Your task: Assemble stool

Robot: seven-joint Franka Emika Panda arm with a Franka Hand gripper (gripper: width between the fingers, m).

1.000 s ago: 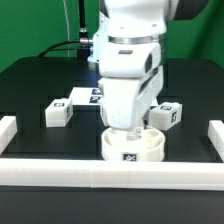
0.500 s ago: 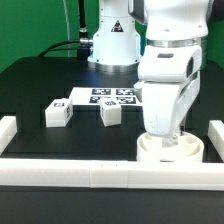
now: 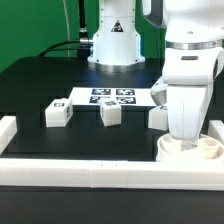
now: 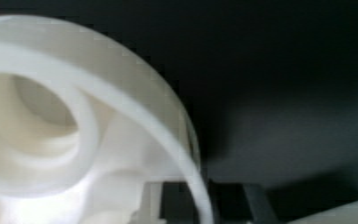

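The white round ring-like seat point(image 3: 207, 148) rests on the black table at the front, at the exterior view's right, close to the corner of the rails. My gripper point(image 3: 187, 138) comes straight down onto it and hides its middle. In the wrist view the seat point(image 4: 69, 110) fills the left of the picture, and its thin rim runs between the two dark fingers of the gripper point(image 4: 199, 205), which is shut on it. Three small blocky white legs with tags stand on the table: one point(image 3: 57, 112) to the left, one point(image 3: 111, 113) in the middle, one point(image 3: 158, 117) partly behind the arm.
The marker board point(image 3: 110, 97) lies flat behind the legs. White border rails run along the front point(image 3: 90, 176), the left point(image 3: 8, 130) and the right point(image 3: 217, 131). The robot base point(image 3: 115, 40) stands at the back.
My gripper has carried the seat along the front rail from the middle to the exterior view's right corner. The third leg now shows beside the arm.
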